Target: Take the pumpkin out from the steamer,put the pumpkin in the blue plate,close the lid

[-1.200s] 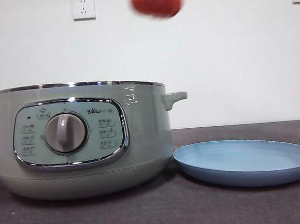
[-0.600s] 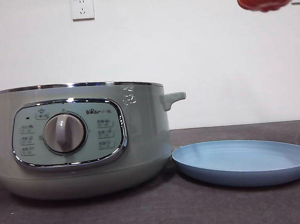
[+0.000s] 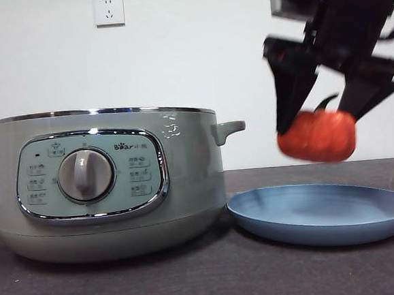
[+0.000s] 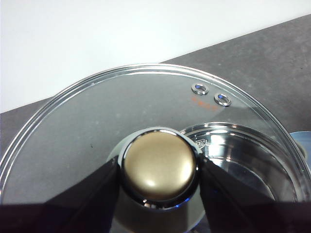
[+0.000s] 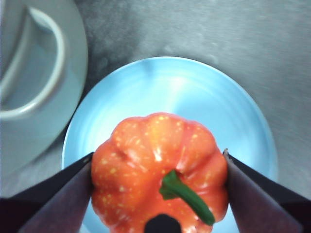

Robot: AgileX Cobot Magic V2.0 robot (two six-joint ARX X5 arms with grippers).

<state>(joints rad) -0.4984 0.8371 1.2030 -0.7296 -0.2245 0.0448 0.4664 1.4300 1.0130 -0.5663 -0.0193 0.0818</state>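
Hovering pumpkin, nearly at the plate now.

Going left to right: the steamer [image 3: 107,182] sits on the dark table [image 3: 194,284] with its top open, same spot as half a second ago. Its lid [image 4: 97,126] is off, with the left gripper [image 4: 159,170] clamped on the knob [image 4: 159,169], and you can see the pot's rim through the glass. Just right of the steamer is the blue plate [image 3: 323,213], hasn't budged. The big change: the pumpkin [image 3: 317,135] was way up at the top edge a moment ago, and now it's dropped down to hang just above the plate, not touching it. The right gripper [image 3: 315,114] has its jaws squeezed on either side of it, green stem [image 5: 187,196] up.
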